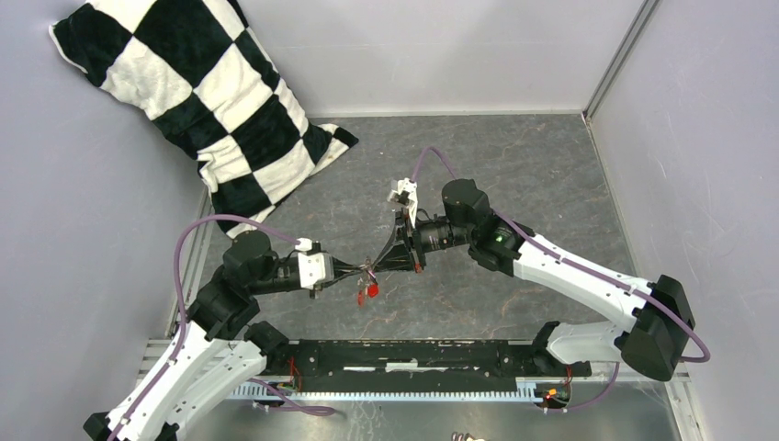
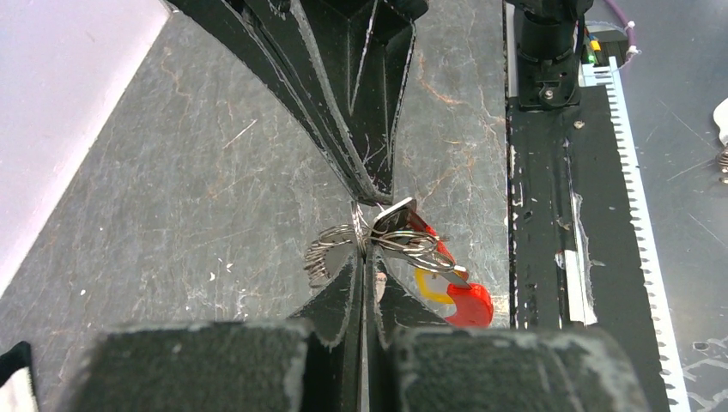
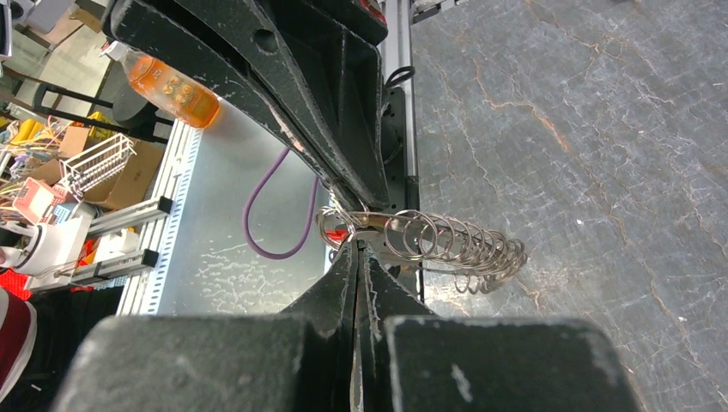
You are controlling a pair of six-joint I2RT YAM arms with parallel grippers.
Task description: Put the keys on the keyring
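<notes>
Where the arms are meeting: above the middle of the dark grey, stone-patterned counter (image 1: 542,175), tip to tip.
Around: a black-and-white checkered pillow (image 1: 197,101) is leaning in the far left corner, well apart from the arms; purple cables (image 1: 207,223) are looping over both arms.
In the way: the right arm's black fingers (image 2: 343,94) are filling the top of the left wrist view, covering part of the ring.
Left gripper (image 2: 365,251): its jaws are clenching on the thin grey wire keyring (image 3: 455,245).
Right gripper (image 3: 356,249): its jaws are pressing shut on the same keyring.
Keyring: it is hanging in the air between the two tips, its coils fanning out sideways.
Keys: a red-headed key (image 2: 470,305) and a yellow-headed key (image 2: 427,283) are dangling beside the left tip, touching the wire; a small dark-and-silvery key (image 2: 397,213) is sitting at the right tip. I cannot tell whether each is threaded on.
Room: pale lilac walls are enclosing the scratched counter; a black rail (image 1: 413,354) is running along its near edge.
</notes>
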